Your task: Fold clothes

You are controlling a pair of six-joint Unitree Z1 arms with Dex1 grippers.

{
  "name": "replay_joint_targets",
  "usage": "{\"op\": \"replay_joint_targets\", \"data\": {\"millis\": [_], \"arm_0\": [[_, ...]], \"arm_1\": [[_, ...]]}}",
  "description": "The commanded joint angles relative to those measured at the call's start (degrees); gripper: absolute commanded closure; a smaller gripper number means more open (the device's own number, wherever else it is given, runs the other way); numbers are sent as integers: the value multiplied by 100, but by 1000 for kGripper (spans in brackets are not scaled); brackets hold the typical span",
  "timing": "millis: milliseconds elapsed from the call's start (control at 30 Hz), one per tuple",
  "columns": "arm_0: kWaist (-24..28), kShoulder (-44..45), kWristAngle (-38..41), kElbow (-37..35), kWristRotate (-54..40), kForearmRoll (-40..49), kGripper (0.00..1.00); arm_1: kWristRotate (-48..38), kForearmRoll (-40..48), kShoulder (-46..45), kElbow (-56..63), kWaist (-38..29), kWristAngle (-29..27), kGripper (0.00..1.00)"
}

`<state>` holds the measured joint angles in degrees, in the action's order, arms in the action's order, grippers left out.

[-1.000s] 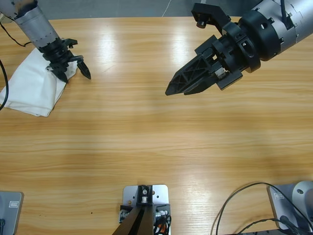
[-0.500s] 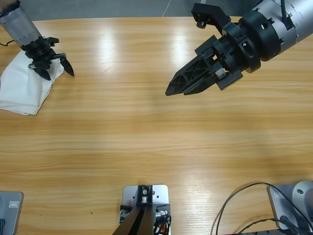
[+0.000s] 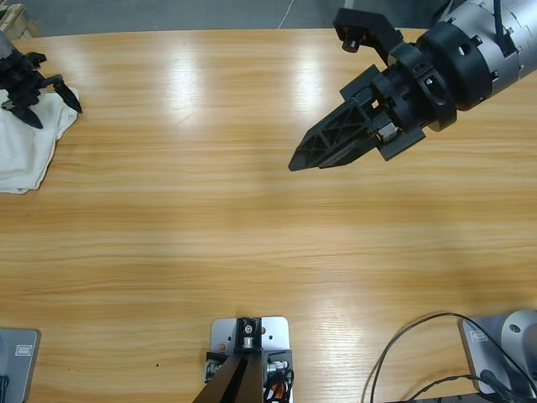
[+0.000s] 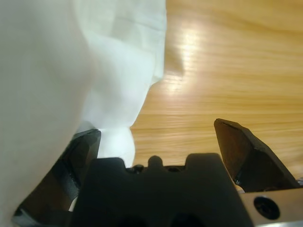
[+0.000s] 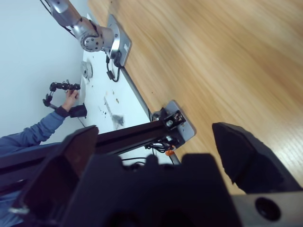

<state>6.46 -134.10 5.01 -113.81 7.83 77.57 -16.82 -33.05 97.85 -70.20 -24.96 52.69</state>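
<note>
The clothes are one white T-shirt (image 3: 23, 143), folded into a small bundle at the table's far left and cut off by the edge of the high view. My left gripper (image 3: 54, 113) stands open at the bundle's upper right corner. One jaw is over the cloth and the other over bare wood. In the left wrist view the shirt (image 4: 57, 71) fills the left side and drapes against the left jaw of the left gripper (image 4: 156, 130). My right gripper (image 3: 308, 159) hangs above the table's right half, far from the shirt. The right wrist view shows the right gripper (image 5: 156, 128) open with nothing in it.
The wooden table (image 3: 252, 235) spreads bare between the two arms. In the right wrist view a person's blue sleeve (image 5: 28, 135) and hand (image 5: 71, 99) show beyond the table edge, near a white bench (image 5: 102, 101) with small parts.
My left gripper has moved left and toward the far-left corner. The shirt has slid left with it and now lies partly out of view. The right gripper shifted only slightly.
</note>
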Motion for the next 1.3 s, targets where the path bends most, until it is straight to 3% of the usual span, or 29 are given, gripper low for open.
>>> {"op": "replay_joint_targets", "data": {"millis": [33,167,367,500,567,667,767,900,967,1067,1167,1233,1300], "arm_0": [[267,-208,-105,-212,52,180,41],[54,-238,9,-185,-46,180,41],[-1525,-352,429,-387,-41,171,41],[-2061,-118,790,-672,47,222,41],[-2314,279,946,-736,-13,394,41],[-3036,1613,1466,-799,-240,426,41],[-3177,2007,1973,-646,-189,433,43],[-3653,2434,2194,217,-152,401,55],[-4007,2814,2057,1369,161,-165,55],[-4246,3828,1883,3893,977,-1909,55],[-4766,4410,1658,5621,1684,-3188,55],[-5211,4536,1531,6247,2086,-3768,55],[-5561,4464,1458,6384,2286,-4064,55]], "arm_1": [[74,9,-203,247,100,172,4],[74,8,-240,252,141,180,4],[65,9,-283,200,158,180,4],[39,9,-390,226,156,163,4],[0,9,-478,214,156,159,4],[-19,9,-708,170,149,165,11],[-40,9,-766,149,149,177,13],[-5,8,-810,219,-54,-2,13],[88,22,-638,453,-452,-505,13],[60,331,-465,922,-939,-1031,13],[-49,637,-522,1428,-1107,-1375,13],[-58,739,-571,1704,-1132,-1588,13],[-49,792,-573,1878,-1192,-1785,16]]}}
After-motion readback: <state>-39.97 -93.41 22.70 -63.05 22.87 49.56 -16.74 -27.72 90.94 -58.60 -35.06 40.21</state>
